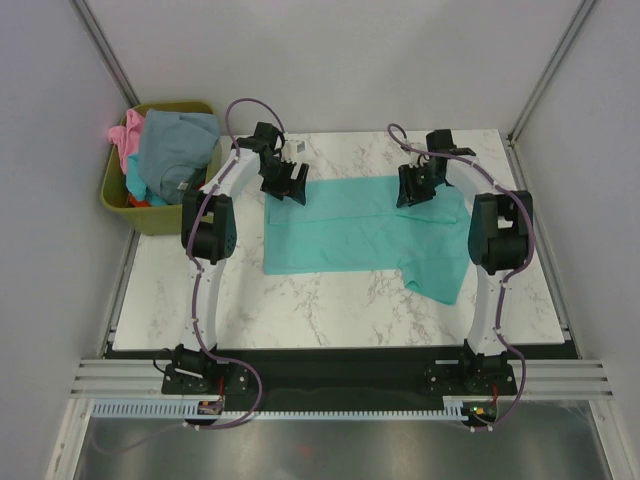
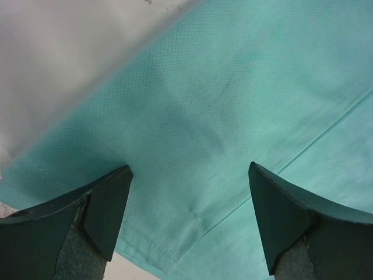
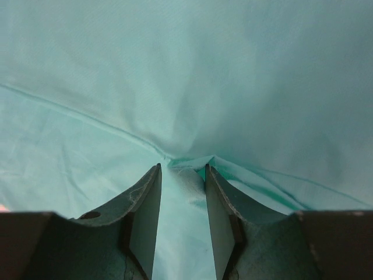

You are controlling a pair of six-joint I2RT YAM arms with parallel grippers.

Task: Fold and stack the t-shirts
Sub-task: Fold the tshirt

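Teal t-shirt [image 1: 350, 235] lies flat on marble table [image 1: 300, 310], one sleeve twd near-right. L gripper [image 1: 285, 185] at its far-left corner, jaws wide, cloth betw. them. R gripper [image 3: 182, 169] at far-right, jaws narrow, pinching a pucker. Grey-blue tee [image 1: 175, 145] & pink tee [image 1: 125, 135] in olive bin [image 1: 110, 190].

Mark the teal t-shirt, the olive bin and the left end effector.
teal t-shirt [image 1: 350, 235]: top external view, middle of the flat body panel.
olive bin [image 1: 150, 217]: top external view, near outer wall.
left end effector [image 2: 189, 169]: left wrist view, midway between its open fingertips.
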